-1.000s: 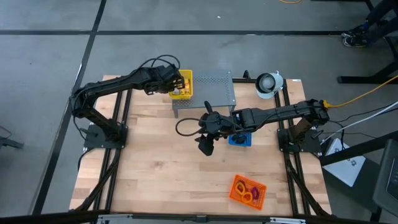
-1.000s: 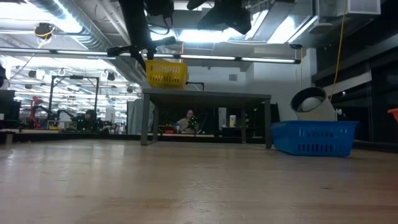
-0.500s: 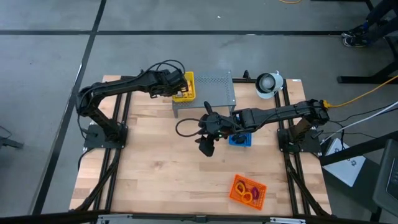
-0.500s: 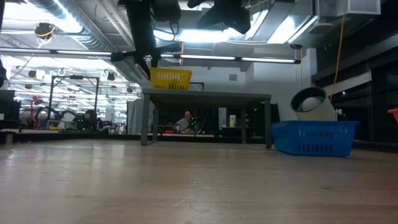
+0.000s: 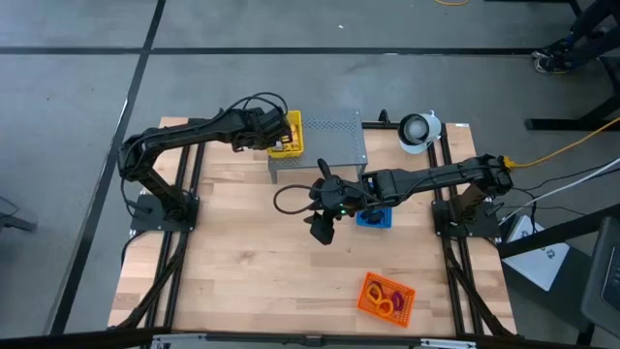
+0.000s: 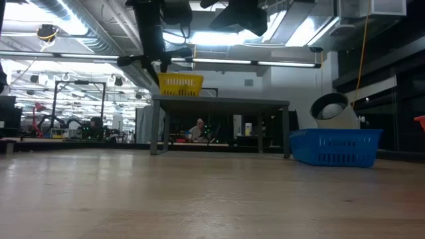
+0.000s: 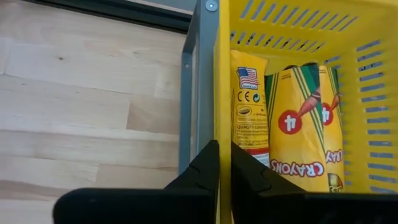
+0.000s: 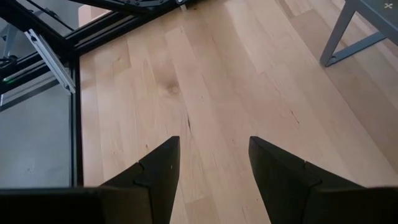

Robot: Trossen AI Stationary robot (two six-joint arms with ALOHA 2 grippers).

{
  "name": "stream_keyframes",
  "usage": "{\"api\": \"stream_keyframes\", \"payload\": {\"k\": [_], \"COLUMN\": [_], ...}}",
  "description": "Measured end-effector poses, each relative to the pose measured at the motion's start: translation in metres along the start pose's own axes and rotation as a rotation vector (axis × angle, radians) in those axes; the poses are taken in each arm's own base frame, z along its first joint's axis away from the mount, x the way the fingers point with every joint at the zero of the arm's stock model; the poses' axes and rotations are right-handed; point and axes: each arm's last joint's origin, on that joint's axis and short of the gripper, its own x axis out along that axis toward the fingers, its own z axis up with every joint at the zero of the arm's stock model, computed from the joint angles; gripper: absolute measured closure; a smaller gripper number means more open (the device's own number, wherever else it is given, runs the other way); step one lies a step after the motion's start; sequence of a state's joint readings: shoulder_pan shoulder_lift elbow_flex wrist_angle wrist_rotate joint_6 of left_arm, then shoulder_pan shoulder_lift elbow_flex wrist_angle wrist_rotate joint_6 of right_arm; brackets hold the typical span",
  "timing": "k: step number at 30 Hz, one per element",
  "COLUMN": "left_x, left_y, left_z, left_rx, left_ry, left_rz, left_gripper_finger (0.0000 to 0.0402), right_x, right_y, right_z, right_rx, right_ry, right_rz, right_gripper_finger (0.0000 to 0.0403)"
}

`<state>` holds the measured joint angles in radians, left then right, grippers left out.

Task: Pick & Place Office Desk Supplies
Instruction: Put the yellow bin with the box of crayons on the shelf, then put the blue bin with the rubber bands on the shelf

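**Yellow tray on the stand, pinched by its rim**

You are working on a bare pale wood table [image 5: 242,262] set in a dark frame, with a grey concrete floor around it; the low view looks past it into a wide lit hall where a person sits far behind. Largest on the table is the grey perforated stand [image 5: 334,136] at the far edge. The yellow tray [image 5: 286,134] sits on the stand's left end. A blue tray [image 5: 376,217] lies toward the right edge and an orange tray [image 5: 387,297], holding coloured loops, near the front right corner.

Your left gripper [image 7: 221,168] has its fingers pinched on the yellow tray's thin side wall; I cannot tell whether that grip is already loosening. Inside lie the yellow crayon packets [image 7: 305,130], leaning side by side against the wall.

Judge the tray light, stiff but slightly springy plastic; its slotted rim is the natural hold. The packets look like light cardboard, easily crushed, so take them across the narrow sides.

Your right gripper [image 8: 211,162] hangs half open and empty over the table's middle.
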<state>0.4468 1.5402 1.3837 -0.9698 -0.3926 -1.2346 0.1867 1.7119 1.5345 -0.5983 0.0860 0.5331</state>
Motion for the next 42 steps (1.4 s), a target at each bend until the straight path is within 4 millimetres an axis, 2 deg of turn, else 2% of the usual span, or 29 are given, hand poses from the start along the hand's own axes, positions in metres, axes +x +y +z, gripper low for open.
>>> {"api": "stream_keyframes", "payload": {"k": [10, 24, 35, 42], "left_x": [0.000, -0.002, -0.021, -0.050], "left_y": [0.003, 0.003, 0.009, 0.022], "left_z": [0.000, 0.001, 0.007, 0.016], "left_rx": [0.001, -0.001, 0.062, 0.171], "left_ry": [0.004, 0.006, -0.019, -0.067], "left_rz": [0.028, 0.013, -0.044, -0.116], "left_gripper_finger": [0.0388, 0.0337, 0.0301, 0.0268], "right_x": [0.000, 0.000, 0.000, 0.000], "right_y": [0.000, 0.000, 0.000, 0.000], "right_z": [0.000, 0.000, 0.000, 0.003], "right_rx": [0.000, 0.002, 0.002, -0.005], "right_ry": [0.000, -0.001, -0.002, -0.028], "right_rz": [0.000, 0.000, -0.002, 0.009], "right_gripper_finger": [0.0209, 0.0209, 0.0209, 0.0209]}}
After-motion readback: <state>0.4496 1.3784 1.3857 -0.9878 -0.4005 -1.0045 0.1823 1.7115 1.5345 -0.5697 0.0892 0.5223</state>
